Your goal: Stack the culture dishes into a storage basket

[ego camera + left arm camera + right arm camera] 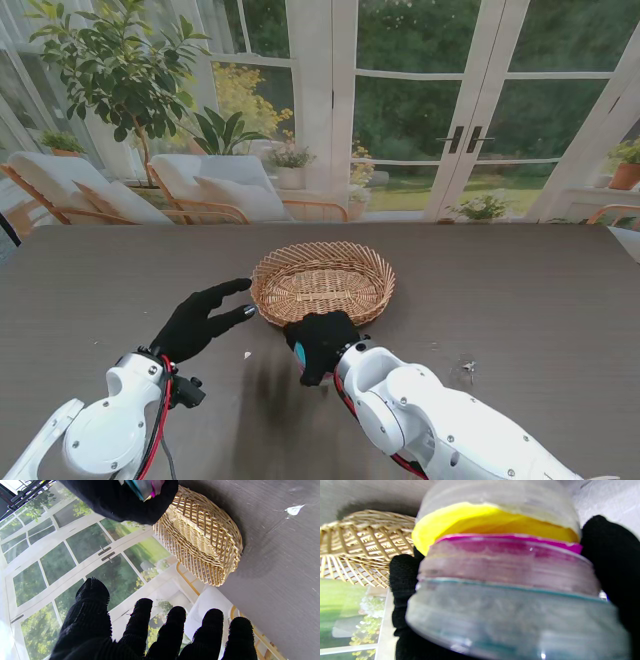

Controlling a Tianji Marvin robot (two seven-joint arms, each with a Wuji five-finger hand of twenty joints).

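Clearly, black-gloved fingers [402, 580] of the right hand [320, 343] are wrapped around a stack of clear round culture dishes with yellow, magenta and teal layers [505, 580], gripped from the sides, presumably so the pile is moved as one. It is held just nearer than the oval woven wicker basket [322, 282], which appears empty. The left hand [200, 318] is spread, grasping nothing, beside the basket's left rim, perhaps to steady it.

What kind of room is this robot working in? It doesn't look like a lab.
Probably a sunroom or garden-side lounge: glass doors onto greenery, cushioned lounge chairs, and a tall potted plant beyond the dark table.
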